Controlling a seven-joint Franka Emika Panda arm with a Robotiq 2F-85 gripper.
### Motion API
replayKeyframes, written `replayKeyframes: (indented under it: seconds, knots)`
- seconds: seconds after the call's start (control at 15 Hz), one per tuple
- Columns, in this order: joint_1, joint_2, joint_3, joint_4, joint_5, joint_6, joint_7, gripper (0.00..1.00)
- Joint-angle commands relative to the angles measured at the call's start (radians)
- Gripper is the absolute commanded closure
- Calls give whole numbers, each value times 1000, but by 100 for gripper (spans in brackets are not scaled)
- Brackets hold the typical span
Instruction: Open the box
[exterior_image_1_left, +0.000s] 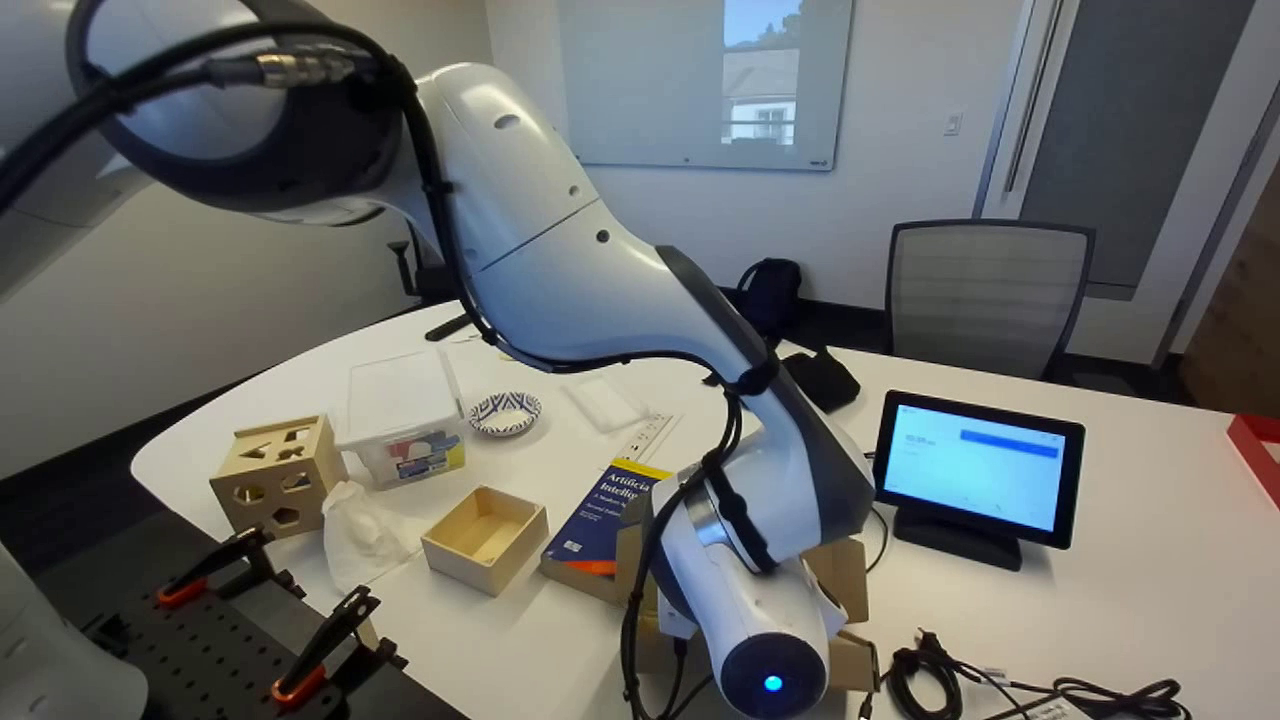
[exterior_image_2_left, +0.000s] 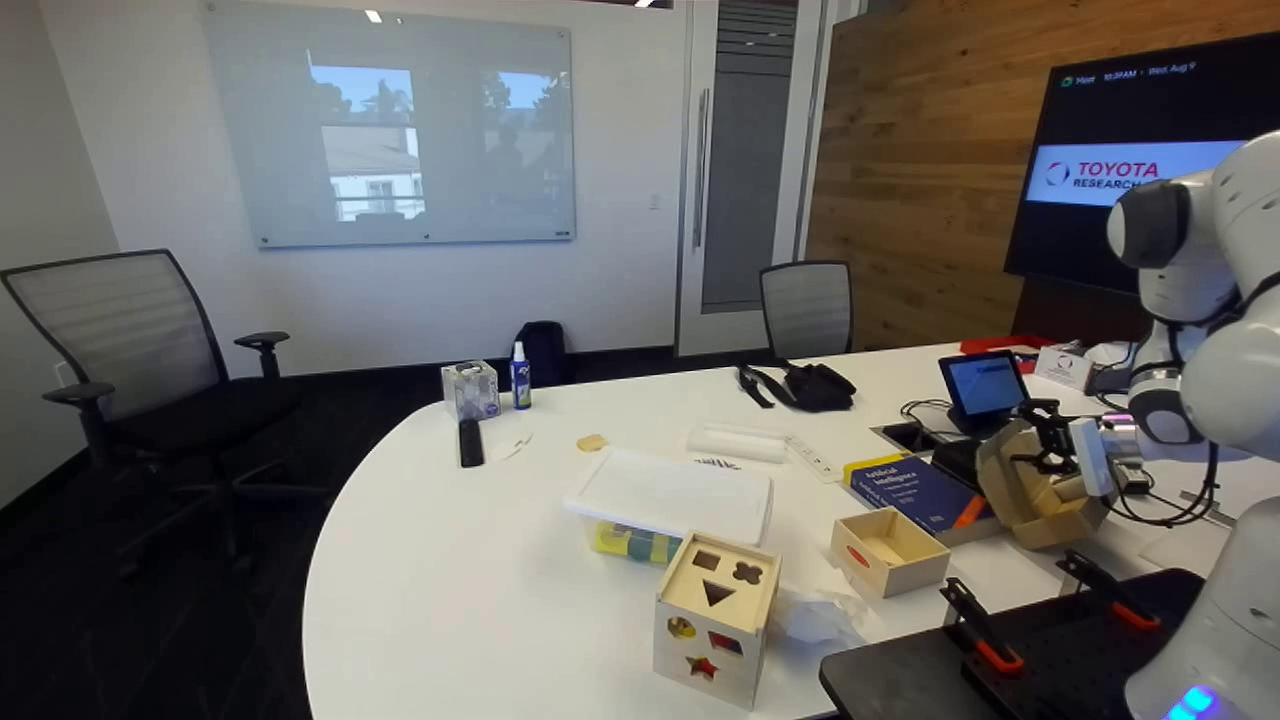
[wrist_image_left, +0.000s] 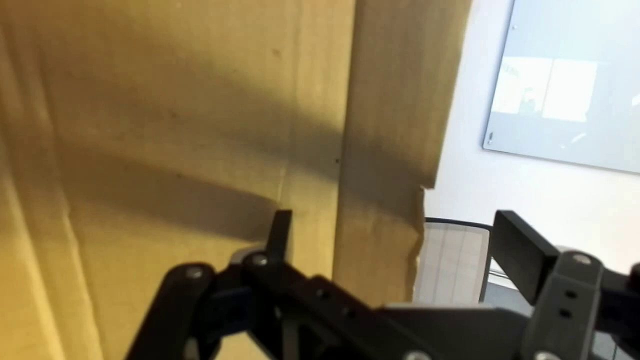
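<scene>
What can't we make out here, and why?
Wrist view: top, left edges cut off box; tool covers part.
In an exterior view: arm hides most of both.
In an exterior view: right edge cuts off wall screen; arm covers part.
In both exterior views: text on desk screen too small.

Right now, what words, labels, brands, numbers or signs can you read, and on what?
"Artificial Intelligence": book.
"TOYOTA RESEARCH": wall screen.
"Meet": wall screen.
"10:39AM", probably: wall screen.
"Wed, Aug 9": wall screen.
Too small or blurred: tablet, bin label, cable tags, whiteboard mark, white card, book's smaller print.
Box: no text seen.
</scene>
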Motion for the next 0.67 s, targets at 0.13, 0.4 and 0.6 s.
replayKeyframes:
  seconds: [0.13, 0.4, 0.6]
  knots:
    - [-4, 40, 6, 62, -3, -27, 17, 0]
    - [-18, 37, 6, 58, 5, -40, 6, 0]
    - [-36, 33, 1, 45, 7, -46, 4, 0]
